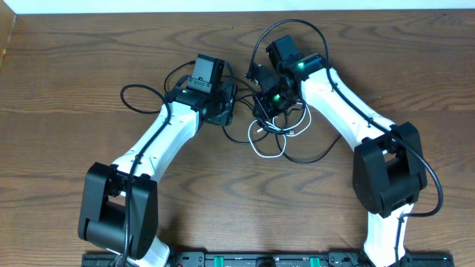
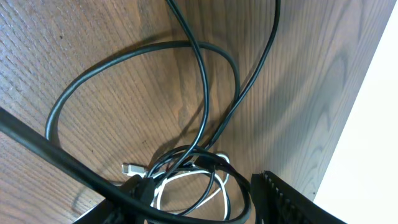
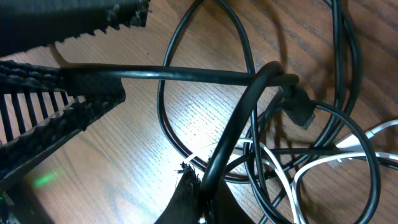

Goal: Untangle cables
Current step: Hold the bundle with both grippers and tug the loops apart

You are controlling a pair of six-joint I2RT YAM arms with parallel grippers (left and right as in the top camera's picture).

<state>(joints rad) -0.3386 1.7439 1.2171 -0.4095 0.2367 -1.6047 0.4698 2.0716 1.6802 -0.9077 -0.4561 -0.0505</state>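
A tangle of thin black cables (image 1: 286, 130) and one white cable (image 1: 266, 153) lies on the wooden table between the two grippers. My right gripper (image 1: 269, 104) is shut on a black cable (image 3: 239, 124), which bends and runs across to the left gripper's ridged fingers (image 3: 56, 112). My left gripper (image 1: 226, 111) is open. In the left wrist view its fingers (image 2: 208, 202) straddle black loops and the white cable (image 2: 186, 176), with a silver plug (image 2: 129, 168) beside them. A black plug (image 3: 301, 109) hangs in the tangle, with the white cable (image 3: 329, 162) below it.
A black cable loop (image 1: 141, 96) trails out to the left of the left arm. Another loop (image 1: 319, 152) spreads toward the right arm. The table's far edge (image 2: 373, 124) and a white wall run close behind the tangle.
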